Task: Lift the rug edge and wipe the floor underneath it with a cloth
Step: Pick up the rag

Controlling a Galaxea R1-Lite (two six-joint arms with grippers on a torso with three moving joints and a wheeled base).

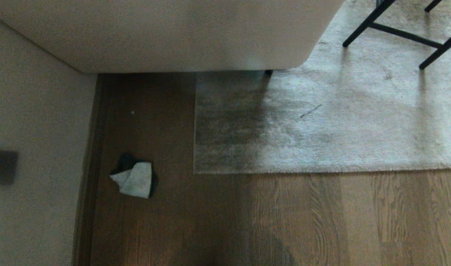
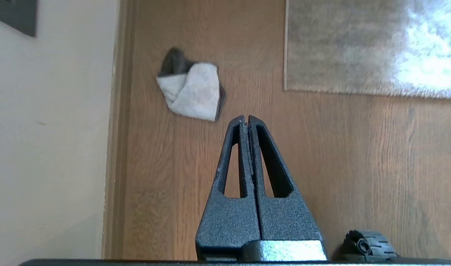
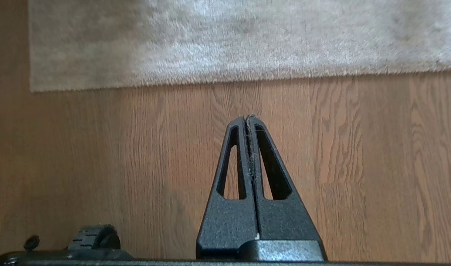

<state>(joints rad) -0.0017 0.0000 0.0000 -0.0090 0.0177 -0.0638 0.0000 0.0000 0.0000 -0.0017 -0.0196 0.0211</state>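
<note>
The large light grey-beige short-pile rug's edge [image 1: 284,170] lies flat on the brown wood-grain plank floor [image 1: 321,221]; the crumpled grey cloth [image 1: 135,179] is seen well apart, near the wall. Both the left gripper [image 2: 246,117] and right gripper [image 3: 246,118] are pressed together, empty; the rug is judged soft, heavy, best pinched at its free corner.

Legible text, labels, brands, numbers, signs: none in any view.
</note>
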